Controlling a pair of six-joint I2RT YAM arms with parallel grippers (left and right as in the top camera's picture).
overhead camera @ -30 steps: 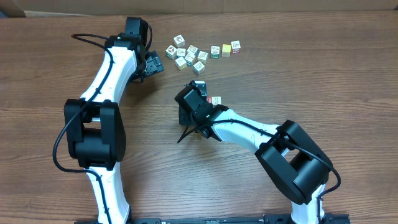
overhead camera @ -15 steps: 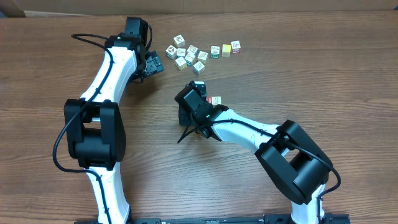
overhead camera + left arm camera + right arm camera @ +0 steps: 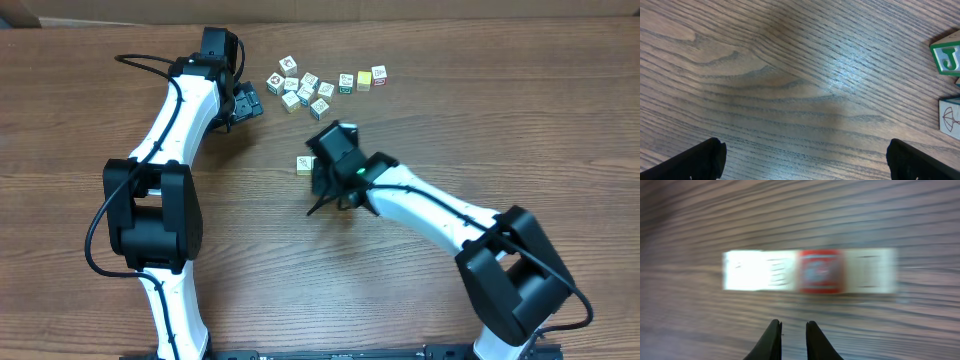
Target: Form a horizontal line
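Your right claw (image 3: 790,332) is pressed almost together, holding nothing, right beside the little row of four blocks (image 3: 810,271), and your left claw (image 3: 805,162) is spread wide near the loose blocks (image 3: 946,57).

Left arm (image 3: 188,105): white links, black joint housings, black cable looping alongside.
Right arm (image 3: 430,205): white links, black joints.
Right gripper (image 3: 793,326): slim, black, tapered.

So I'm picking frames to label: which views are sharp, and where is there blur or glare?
Right wrist: the row of cubes is smeared sideways by motion blur, faces unreadable, while the right gripper looks crisp. Left wrist: sharp wood grain, a pale glare patch on the table. Overhead: evenly lit and sharp, bar slight blur at that gripper.
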